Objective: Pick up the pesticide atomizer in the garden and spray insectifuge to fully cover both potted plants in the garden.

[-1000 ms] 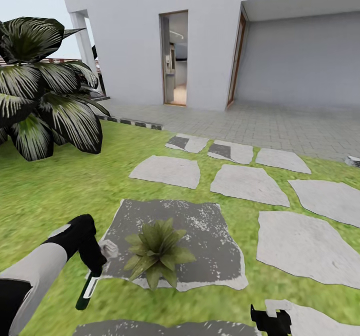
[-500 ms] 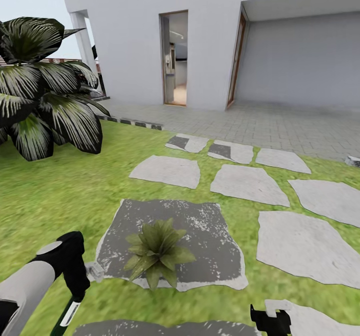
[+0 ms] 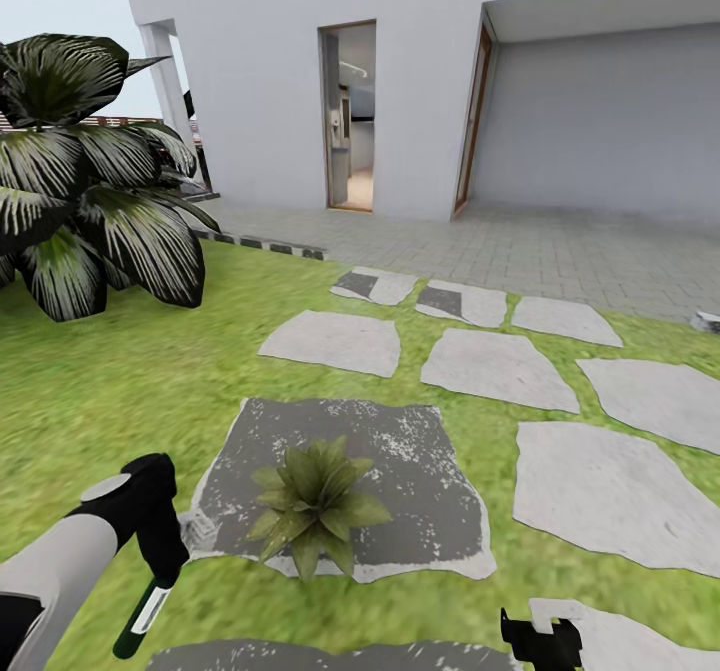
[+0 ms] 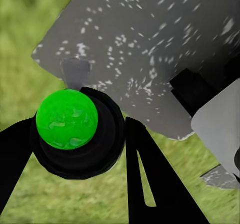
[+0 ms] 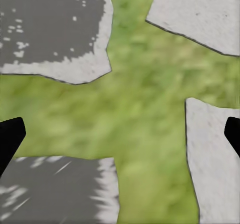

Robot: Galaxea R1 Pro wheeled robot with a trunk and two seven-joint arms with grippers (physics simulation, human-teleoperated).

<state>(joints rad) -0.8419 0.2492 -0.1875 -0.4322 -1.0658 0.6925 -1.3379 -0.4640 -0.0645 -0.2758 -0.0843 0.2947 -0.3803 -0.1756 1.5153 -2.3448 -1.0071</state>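
A small potted plant (image 3: 312, 506), a rosette of pointed green leaves, stands on a dark grey stepping stone (image 3: 400, 451); its pot is hidden under the leaves. My left gripper (image 3: 162, 573) hangs to the left of that plant, shut on the pesticide atomizer (image 3: 143, 613), a slim dark green bottle with a white label that slants down from the fingers. In the left wrist view the atomizer (image 4: 66, 119) shows its bright green round end in a black ring between the two dark fingers (image 4: 150, 179). My right gripper (image 3: 540, 641) is open over the lawn (image 5: 145, 108).
A big striped-leaf shrub (image 3: 90, 181) fills the left. Pale stepping stones (image 3: 495, 366) lead across the lawn to a paved strip and a white house with an open doorway (image 3: 350, 116). A small pale object (image 3: 706, 320) sits at the right edge.
My left gripper, with the atomizer in it, dropped down and left away from the plant, then came back slightly up and right. The right gripper and the plant have not moved.
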